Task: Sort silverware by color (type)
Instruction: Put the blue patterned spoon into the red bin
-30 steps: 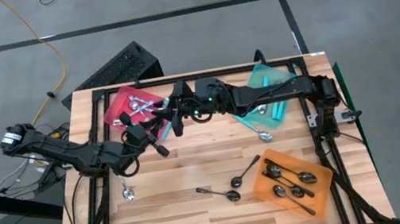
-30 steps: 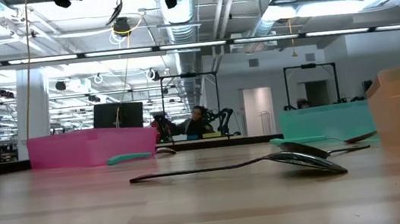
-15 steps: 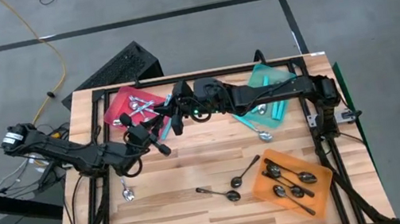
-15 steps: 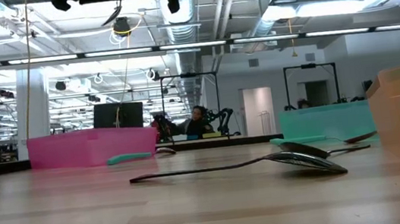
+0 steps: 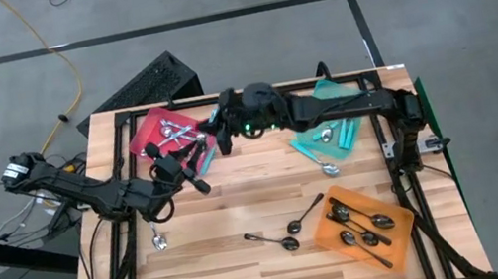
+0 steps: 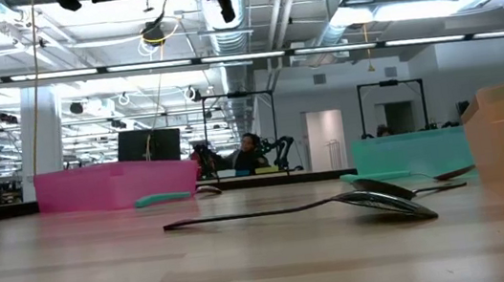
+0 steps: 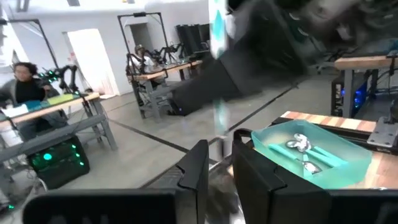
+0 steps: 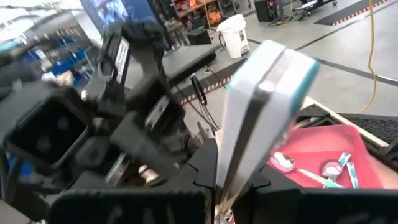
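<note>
My right gripper (image 5: 221, 135) is high over the table's far middle, beside the red tray (image 5: 144, 141), and is shut on a teal-handled spoon (image 8: 264, 99). My left gripper (image 5: 201, 150) stands just left of it, pointing level, open by a narrow gap (image 7: 221, 148). In the left wrist view the spoon (image 7: 217, 74) is a blurred strip above that gap, and I cannot tell whether it touches the fingers. Two black spoons (image 5: 289, 231) lie flat on the table. My right gripper pinches the spoon's teal handle (image 8: 235, 163) between its two fingers. The handle's broad end (image 8: 273, 68) sticks out past the fingertips. The spoon is lifted clear of the table.
The red tray holds silver and teal-handled spoons (image 8: 311, 171). The teal tray (image 5: 354, 91) at the far right holds teal-handled spoons, and another (image 5: 319, 160) lies in front of it. The orange tray (image 5: 330, 237) at the near right holds black spoons. A silver spoon (image 5: 158, 240) lies at the left.
My right gripper has drawn a little toward the table's far edge, away from my left gripper, and has rolled slightly. My left arm has kept still.
</note>
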